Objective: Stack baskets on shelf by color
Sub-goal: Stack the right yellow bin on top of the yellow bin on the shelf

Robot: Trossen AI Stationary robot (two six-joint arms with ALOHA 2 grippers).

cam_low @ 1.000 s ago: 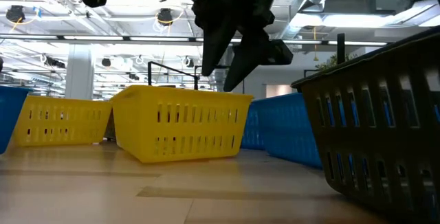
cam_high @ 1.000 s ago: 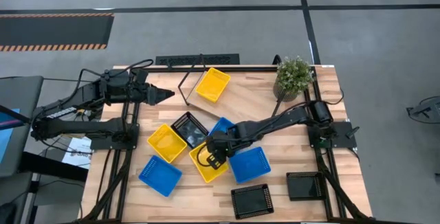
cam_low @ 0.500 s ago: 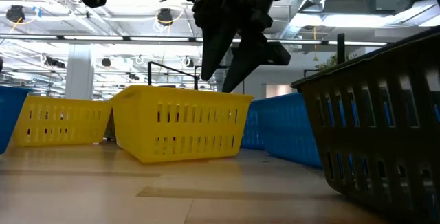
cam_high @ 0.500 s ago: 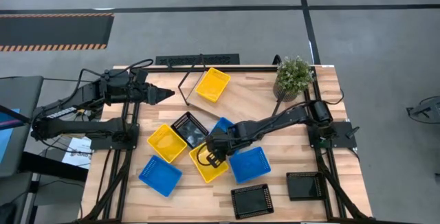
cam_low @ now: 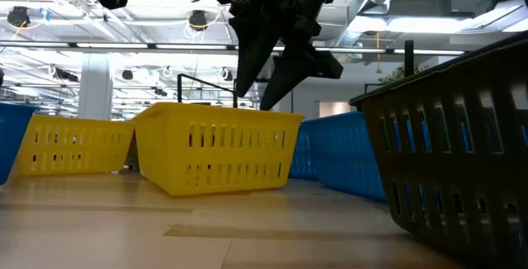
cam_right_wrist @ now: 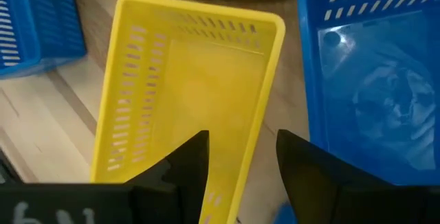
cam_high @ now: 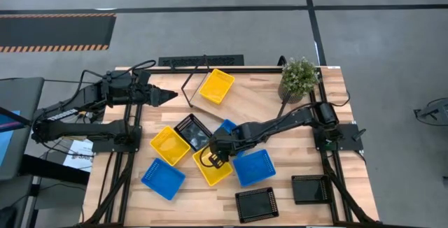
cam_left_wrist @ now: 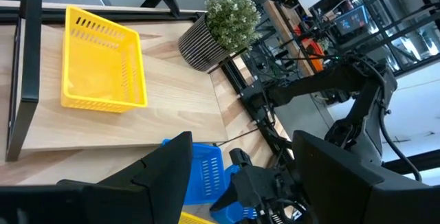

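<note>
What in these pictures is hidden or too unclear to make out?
- High view: the right gripper covers part of a yellow basket; contact unclear.
- High view: a blue basket is mostly under the right arm.
- Low view: the shelf is hidden behind baskets.
- Left wrist view: the plant hides its pot's rim.

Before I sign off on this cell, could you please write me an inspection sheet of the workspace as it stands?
Surface: wooden tabletop, bare patches between items.
Job's things: shelf holds one yellow basket. Loose on the table: two yellow, three blue, three black baskets; one blue one is partly hidden under the right arm.
Clutter: potted plant at the far right corner.
Grippers: right gripper open, above the middle yellow basket, one finger either side of its wall, not yet closed. Left gripper open, waiting at the far left edge.
Cables: black leads along the left arm.
Surroundings: grey floor, striped marking; ceiling ducts in the low view. People: nothing seen.
</note>
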